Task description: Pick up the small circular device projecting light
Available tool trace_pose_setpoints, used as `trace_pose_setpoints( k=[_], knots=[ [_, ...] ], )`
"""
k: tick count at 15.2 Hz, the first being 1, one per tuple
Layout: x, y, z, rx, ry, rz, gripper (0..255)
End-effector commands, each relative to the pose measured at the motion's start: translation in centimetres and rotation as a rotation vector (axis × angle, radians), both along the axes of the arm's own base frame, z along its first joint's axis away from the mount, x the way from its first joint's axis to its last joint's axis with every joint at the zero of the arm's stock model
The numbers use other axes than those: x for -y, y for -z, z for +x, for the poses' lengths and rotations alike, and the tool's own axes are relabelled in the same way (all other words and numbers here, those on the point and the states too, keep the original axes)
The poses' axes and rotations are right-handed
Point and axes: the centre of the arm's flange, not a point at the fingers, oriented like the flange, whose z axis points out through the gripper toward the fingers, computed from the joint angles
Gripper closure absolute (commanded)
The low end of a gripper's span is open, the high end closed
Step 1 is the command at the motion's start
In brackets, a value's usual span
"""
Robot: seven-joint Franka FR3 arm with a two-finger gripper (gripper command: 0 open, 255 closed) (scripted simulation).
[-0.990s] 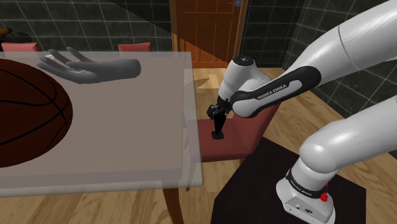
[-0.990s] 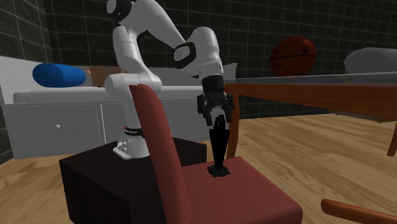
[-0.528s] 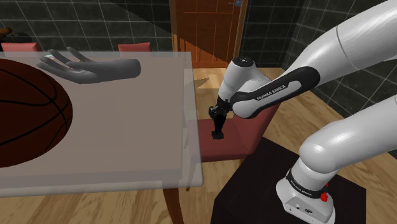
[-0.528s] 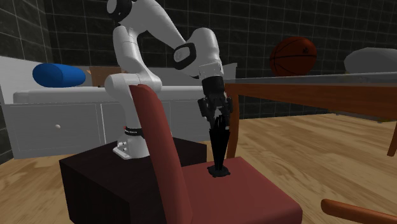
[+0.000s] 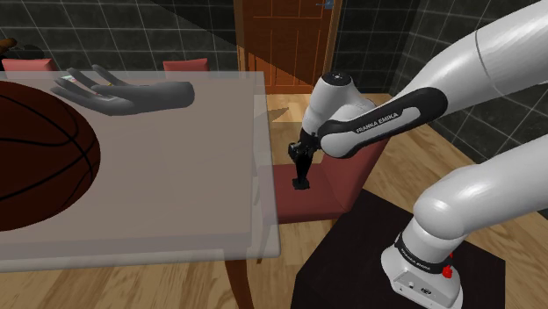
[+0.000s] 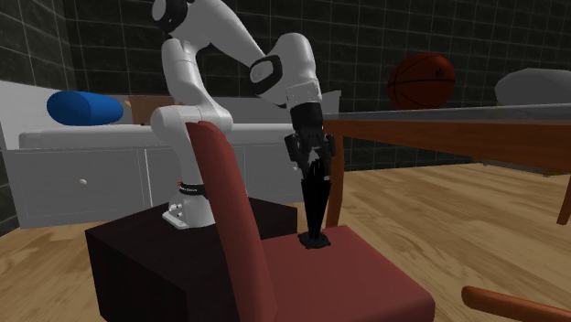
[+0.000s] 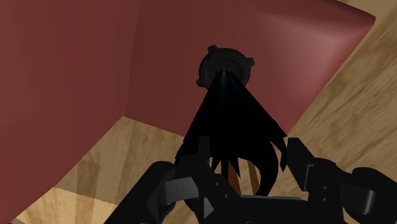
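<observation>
- I see the gripper [image 6: 316,176] pointing down over the red chair seat [image 6: 371,274], just beside the table [image 5: 202,202] edge.
- The device [image 7: 224,67] is a black cone on a round base, standing upright on that seat near one corner.
- The gripper looks narrowed onto the cone's top, clasping it, but it's black on black, so I'm not certain.
- A basketball [image 5: 35,158] sits on the table.
</observation>
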Motion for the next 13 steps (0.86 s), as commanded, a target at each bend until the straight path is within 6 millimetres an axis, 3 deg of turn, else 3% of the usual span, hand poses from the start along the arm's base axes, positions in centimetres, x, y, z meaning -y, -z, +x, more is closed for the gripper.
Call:
trace_pose_setpoints(
  k=[1, 11, 13],
  knots=[
    [-0.1, -1.0, -0.1, 0.0, 0.0, 0.0, 255],
    [-0.1, -6.3, -0.1, 0.0, 0.0, 0.0, 255],
    [-0.1, -6.4, -0.1, 0.0, 0.0, 0.0, 255]
  ],
)
